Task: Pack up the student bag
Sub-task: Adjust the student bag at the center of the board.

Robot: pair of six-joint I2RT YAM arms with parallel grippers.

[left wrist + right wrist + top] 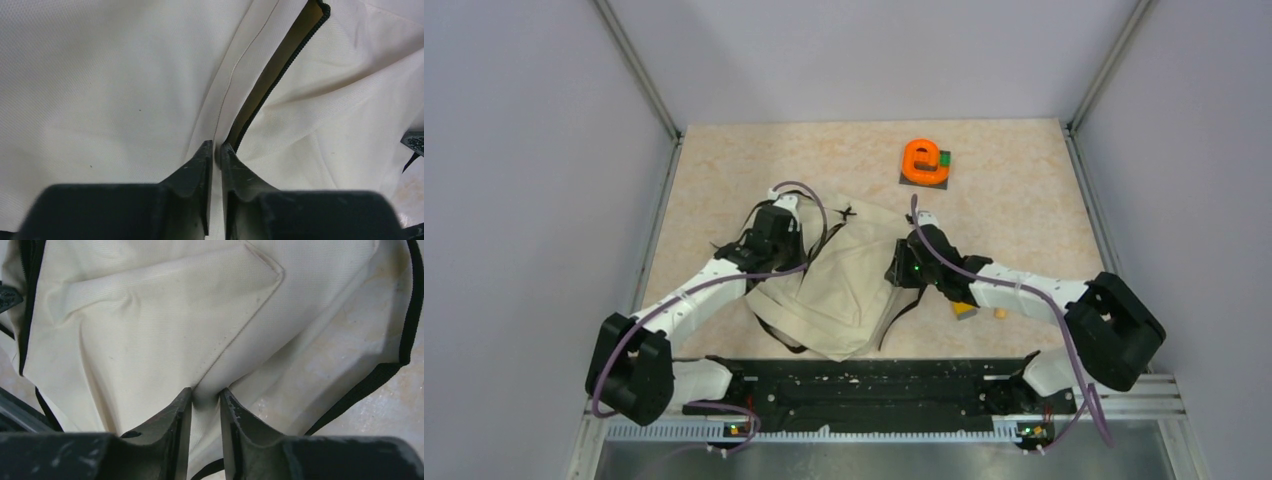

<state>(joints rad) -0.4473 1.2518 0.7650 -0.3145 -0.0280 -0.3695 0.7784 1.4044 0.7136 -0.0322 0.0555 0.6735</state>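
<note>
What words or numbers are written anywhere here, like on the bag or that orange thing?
No text can be read here.
On the student bag: plain cream fabric, no print showing.
On the orange thing: no writing visible.
On the small black tag at the bag's edge: faint marks, too blurred to read.

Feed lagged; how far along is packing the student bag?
Done: nothing visibly packed; the orange object and a small yellow piece lie outside on the table. In hand: left gripper and right gripper each pinch student bag fabric. Left: loading items, closing.
</note>
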